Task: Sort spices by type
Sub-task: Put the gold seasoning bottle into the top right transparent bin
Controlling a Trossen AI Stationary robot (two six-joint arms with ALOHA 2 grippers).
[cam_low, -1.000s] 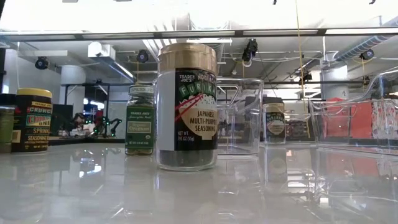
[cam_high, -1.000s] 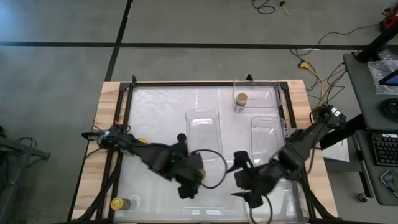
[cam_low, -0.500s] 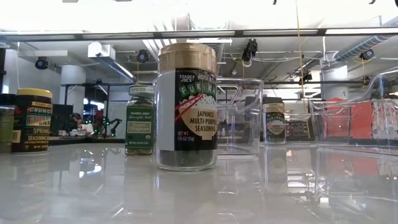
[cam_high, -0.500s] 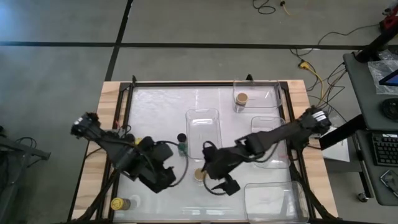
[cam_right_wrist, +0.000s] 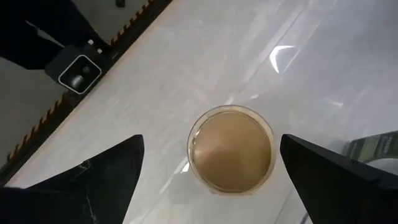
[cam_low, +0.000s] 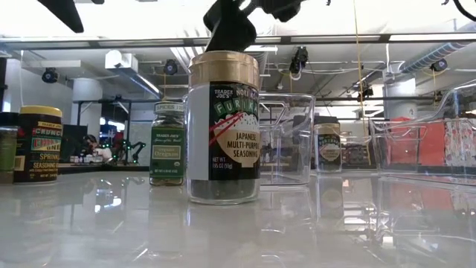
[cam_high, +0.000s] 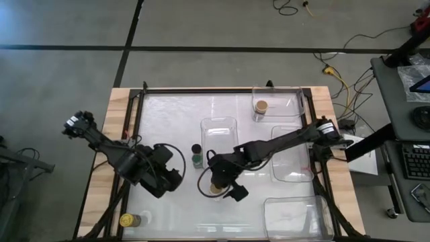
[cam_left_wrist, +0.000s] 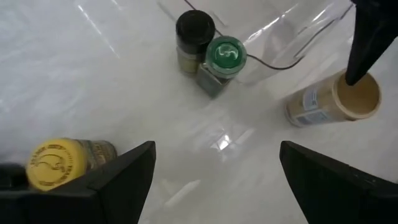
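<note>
- Two arms work the table: right gripper (cam_right_wrist: pixel 208 180) hovers directly above the tan-lidded furikake jar (cam_right_wrist: pixel 231 148), fingers (cam_right_wrist: pixel 339 180) spread wide, not touching.
- Left gripper (cam_left_wrist: pixel 214 180), fingers open, waits high over the table's left part.

Your desk (cam_high: pixel 117 128) has a pale wooden border and a glossy white work surface (cam_high: pixel 168 121) inside a dark frame. You have four clear rectangular plastic trays on it: one at the far edge (cam_high: pixel 285 99), one near the centre (cam_high: pixel 220 126), one toward the right side (cam_high: pixel 290 176), and one at the near right corner (cam_high: pixel 295 214). Beyond the desk the floor (cam_high: pixel 67 74) is grey, crossed by dark lines. Loose cables (cam_high: pixel 336 74) lie on the floor off the far right corner. A keyboard (cam_high: pixel 416 168) sits on a separate stand at the right edge.
</note>
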